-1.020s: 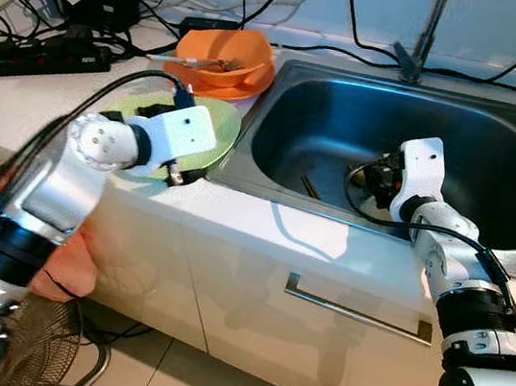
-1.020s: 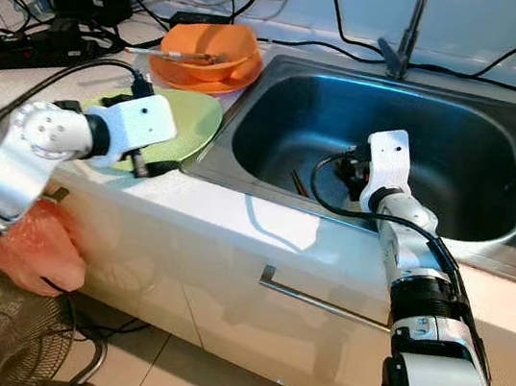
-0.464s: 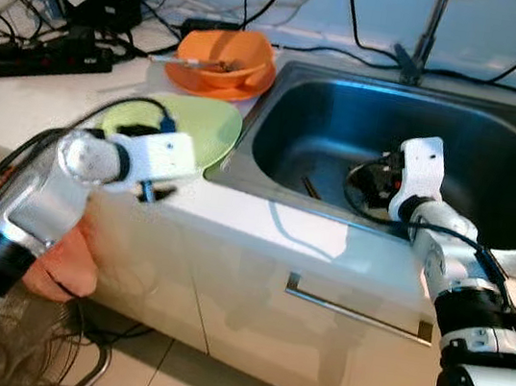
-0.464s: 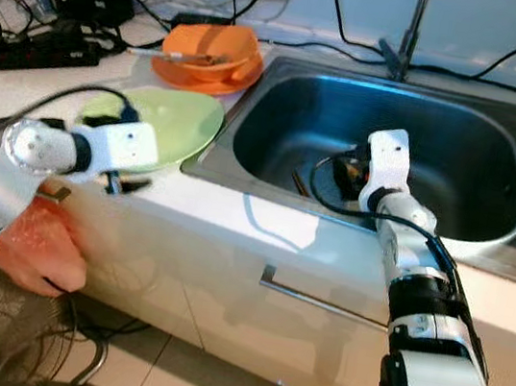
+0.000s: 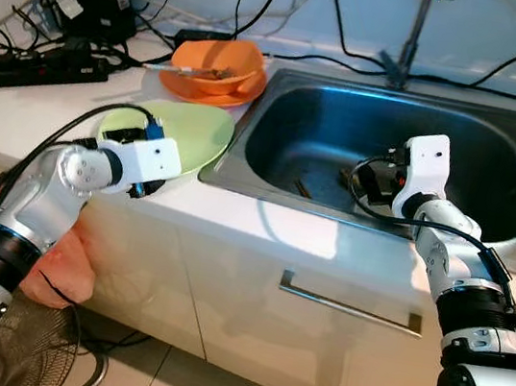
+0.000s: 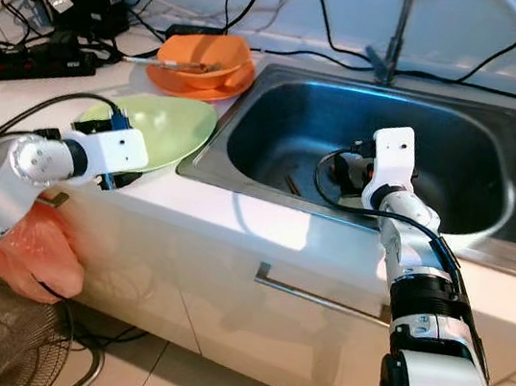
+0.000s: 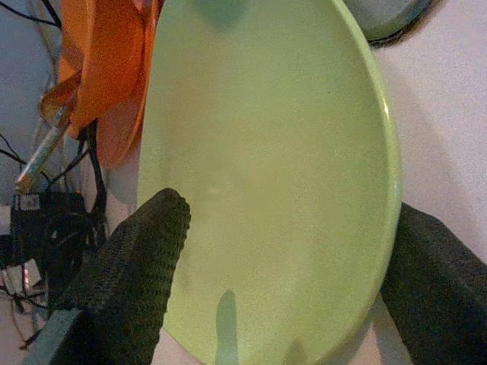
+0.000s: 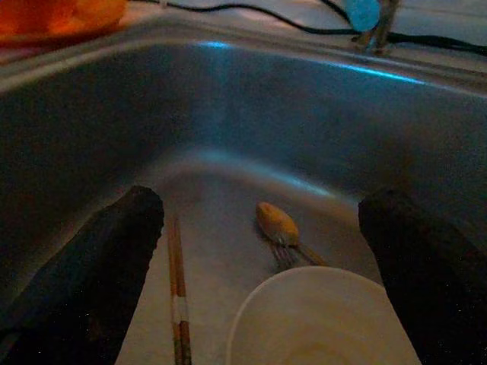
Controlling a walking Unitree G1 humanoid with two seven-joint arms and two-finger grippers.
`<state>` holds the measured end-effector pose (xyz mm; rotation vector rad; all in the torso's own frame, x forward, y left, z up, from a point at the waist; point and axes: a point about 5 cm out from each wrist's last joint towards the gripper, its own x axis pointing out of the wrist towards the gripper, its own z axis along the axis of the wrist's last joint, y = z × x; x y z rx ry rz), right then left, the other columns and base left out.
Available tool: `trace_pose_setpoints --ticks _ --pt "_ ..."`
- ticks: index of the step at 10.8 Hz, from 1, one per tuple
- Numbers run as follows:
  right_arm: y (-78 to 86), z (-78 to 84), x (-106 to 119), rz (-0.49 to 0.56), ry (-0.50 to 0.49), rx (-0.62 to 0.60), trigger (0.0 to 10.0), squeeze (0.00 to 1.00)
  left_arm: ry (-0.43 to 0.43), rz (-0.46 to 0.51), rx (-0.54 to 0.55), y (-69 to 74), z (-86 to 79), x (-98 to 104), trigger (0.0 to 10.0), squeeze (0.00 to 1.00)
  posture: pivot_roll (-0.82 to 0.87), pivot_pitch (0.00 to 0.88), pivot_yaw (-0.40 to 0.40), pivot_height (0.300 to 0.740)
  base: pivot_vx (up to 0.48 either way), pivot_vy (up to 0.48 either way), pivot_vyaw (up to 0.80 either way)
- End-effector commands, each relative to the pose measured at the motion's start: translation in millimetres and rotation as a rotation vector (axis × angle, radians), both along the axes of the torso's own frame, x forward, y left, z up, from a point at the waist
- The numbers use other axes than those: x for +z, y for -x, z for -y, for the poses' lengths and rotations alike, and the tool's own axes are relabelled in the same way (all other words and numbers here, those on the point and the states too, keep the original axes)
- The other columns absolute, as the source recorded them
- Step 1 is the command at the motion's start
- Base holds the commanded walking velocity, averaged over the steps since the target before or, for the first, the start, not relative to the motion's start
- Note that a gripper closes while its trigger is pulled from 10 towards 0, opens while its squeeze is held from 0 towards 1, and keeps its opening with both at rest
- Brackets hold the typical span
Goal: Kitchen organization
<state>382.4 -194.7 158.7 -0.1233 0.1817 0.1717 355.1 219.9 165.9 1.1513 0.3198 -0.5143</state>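
Sink (image 8: pixel 228 99) holds one white dish (image 8: pixel 323 323), one fork (image 8: pixel 285 247), chopsticks (image 8: pixel 176 289).

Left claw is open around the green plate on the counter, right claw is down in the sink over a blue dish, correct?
Not quite: the dish under the right claw in the sink is white, as the right wrist view shows. The left claw is open around the green plate, as you say.
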Motion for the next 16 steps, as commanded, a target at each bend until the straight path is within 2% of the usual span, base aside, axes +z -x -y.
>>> trace_pose_setpoints --ticks 1,2,5,7,9,11,12,13,14,15,16 --pt "-3.1 -3.8 12.3 0.035 -0.035 0.009 10.0 0.13 -0.058 -0.106 0.039 6.6 -9.8 -29.9 0.0 0.00 0.15 0.028 0.117 0.740 0.000 0.000 0.00" --pt "-3.3 -5.0 14.7 0.040 -0.038 0.031 10.0 0.00 -0.052 -0.098 0.033 4.8 -8.0 -33.6 0.0 0.00 0.15 0.028 0.117 0.740 0.000 0.000 0.00" --pt "1.6 5.8 3.9 0.008 -0.040 0.007 10.0 0.00 -0.035 -0.076 0.022 3.7 -6.8 -34.3 0.0 0.00 0.15 0.037 0.116 0.740 0.000 0.000 0.00" --pt "3.3 15.6 2.5 0.032 -0.078 -0.029 10.0 0.00 -0.021 -0.074 0.020 3.3 -5.4 -35.6 0.0 0.00 0.15 0.039 0.116 0.740 0.000 0.000 0.00" --pt "4.9 12.7 -3.7 0.009 -0.068 -0.014 10.0 0.00 -0.022 -0.067 0.020 2.3 -6.1 -36.3 0.0 0.00 0.15 0.038 0.115 0.740 0.000 0.000 0.00" --pt "5.0 18.1 -6.1 0.021 -0.041 -0.038 10.0 0.00 -0.027 -0.062 0.023 1.5 -6.9 -36.4 0.0 0.00 0.15 0.036 0.113 0.740 0.000 0.000 0.00" --pt "4.7 31.8 -10.3 0.032 0.001 -0.104 10.0 0.00 -0.027 -0.056 0.021 1.4 -5.8 -36.7 0.0 0.00 0.14 0.036 0.119 0.740 0.000 0.000 0.00" --pt "5.1 59.8 -9.3 0.027 0.002 -0.215 10.0 0.00 -0.029 -0.052 -0.002 1.7 0.2 -39.0 0.0 0.00 0.15 0.037 0.116 0.740 0.000 0.000 0.73" --pt "3.0 60.3 -0.2 0.065 -0.031 -0.204 10.0 0.00 -0.018 -0.054 0.008 2.3 -1.5 -38.1 2.8 0.00 0.16 0.034 0.105 0.740 0.000 0.000 0.00" --pt "5.2 57.1 -5.3 0.059 -0.024 -0.185 10.0 0.00 -0.016 -0.050 0.019 2.7 -5.1 -37.0 8.2 0.00 0.17 0.034 0.108 0.740 0.000 0.000 0.00" --pt "8.1 54.8 -15.4 0.039 0.000 -0.174 10.0 0.00 -0.019 -0.057 0.009 2.7 -4.6 -37.7 3.4 0.00 0.16 0.036 0.111 0.740 0.000 0.000 0.00"
